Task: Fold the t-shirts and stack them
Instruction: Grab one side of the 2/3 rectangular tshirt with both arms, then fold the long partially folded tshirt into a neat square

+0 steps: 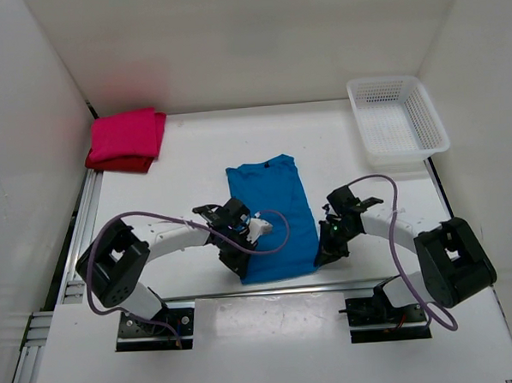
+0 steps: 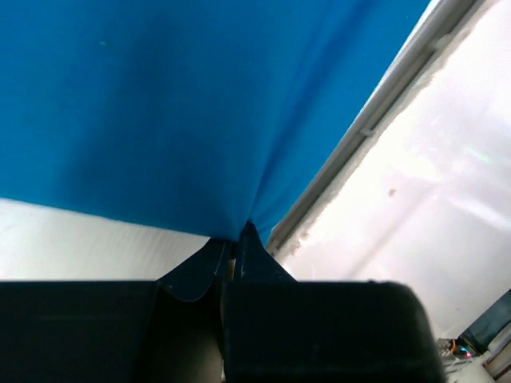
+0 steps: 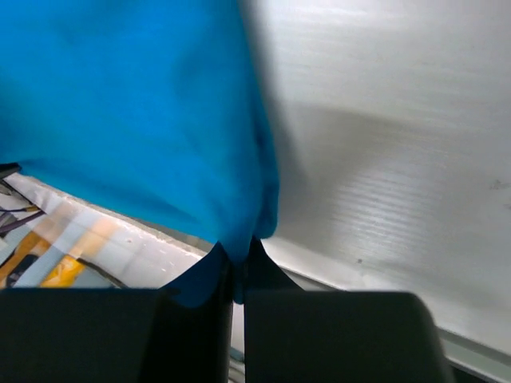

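Both arms reached low and inward, left fingers [image 2: 196, 273] pinched one near hem corner of the blue t-shirt [image 1: 270, 212], right fingers [image 3: 267, 275] pinched the other, cloth lay flat ahead on the surface [image 1: 186, 169].

From above, the dark red shirt [image 1: 121, 166] shows only as a strip under the pink shirt [image 1: 126, 134]. The left gripper [image 1: 238, 265] and right gripper [image 1: 325, 255] cover the near corners of the blue shirt [image 1: 270, 216]. Both wrist views cut that shirt off at their edges; the right one is blurred
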Robot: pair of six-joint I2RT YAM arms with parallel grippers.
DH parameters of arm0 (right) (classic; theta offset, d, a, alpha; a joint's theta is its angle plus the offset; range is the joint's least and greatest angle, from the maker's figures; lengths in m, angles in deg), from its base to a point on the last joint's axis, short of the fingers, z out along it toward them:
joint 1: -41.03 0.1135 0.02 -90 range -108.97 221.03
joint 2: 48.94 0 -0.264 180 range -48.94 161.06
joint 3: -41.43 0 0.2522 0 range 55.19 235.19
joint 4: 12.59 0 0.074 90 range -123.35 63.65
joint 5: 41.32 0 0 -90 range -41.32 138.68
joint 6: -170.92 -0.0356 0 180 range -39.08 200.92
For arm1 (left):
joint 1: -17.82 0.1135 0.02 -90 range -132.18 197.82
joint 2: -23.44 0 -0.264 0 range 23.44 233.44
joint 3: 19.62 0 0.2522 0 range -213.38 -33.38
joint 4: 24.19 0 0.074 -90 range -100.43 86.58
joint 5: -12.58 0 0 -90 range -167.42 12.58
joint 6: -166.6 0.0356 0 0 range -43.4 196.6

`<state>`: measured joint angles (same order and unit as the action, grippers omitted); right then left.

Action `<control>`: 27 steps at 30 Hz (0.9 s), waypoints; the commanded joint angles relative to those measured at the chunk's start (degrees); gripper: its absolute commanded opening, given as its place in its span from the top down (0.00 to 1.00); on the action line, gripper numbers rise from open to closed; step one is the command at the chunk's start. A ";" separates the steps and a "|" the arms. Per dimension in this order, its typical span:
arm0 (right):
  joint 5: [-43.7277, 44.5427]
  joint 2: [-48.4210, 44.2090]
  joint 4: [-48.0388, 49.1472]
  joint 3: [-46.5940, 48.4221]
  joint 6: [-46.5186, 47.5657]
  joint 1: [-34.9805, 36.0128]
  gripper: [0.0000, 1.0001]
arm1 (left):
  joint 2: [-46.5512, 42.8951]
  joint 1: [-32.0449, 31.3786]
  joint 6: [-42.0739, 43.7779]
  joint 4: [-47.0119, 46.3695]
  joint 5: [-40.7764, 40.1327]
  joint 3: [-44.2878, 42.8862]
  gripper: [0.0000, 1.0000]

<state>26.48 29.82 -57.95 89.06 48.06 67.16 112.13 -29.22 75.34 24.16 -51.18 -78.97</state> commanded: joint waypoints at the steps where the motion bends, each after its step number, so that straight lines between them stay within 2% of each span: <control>1: 3.56 -3.26 -4.52 7.15 3.76 0.06 1.00 | -3.08 -0.15 1.26 9.25 -4.00 -7.22 0.89; 5: 4.18 -3.27 -9.44 15.25 6.49 0.06 1.00 | 1.40 0.99 1.26 23.39 -6.29 -15.93 0.89; 7: 4.18 -1.60 -11.82 19.02 8.16 0.06 1.00 | -0.26 2.57 1.26 24.29 -8.21 -16.98 0.89; 12: 3.13 5.42 -14.63 34.22 10.97 -2.83 1.00 | 3.51 8.36 1.26 30.19 -8.56 -32.71 0.89; 20: -2.05 26.25 -18.15 62.41 14.05 -8.19 1.00 | 17.73 23.65 1.26 32.56 -10.16 -57.21 0.89; 27: -10.84 45.59 -21.58 81.96 14.67 -10.05 1.00 | 28.46 27.97 1.26 32.56 -8.49 -68.49 0.89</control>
<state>20.58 71.48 -76.37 165.34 61.04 57.96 139.21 -2.19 76.15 55.09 -60.58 -143.75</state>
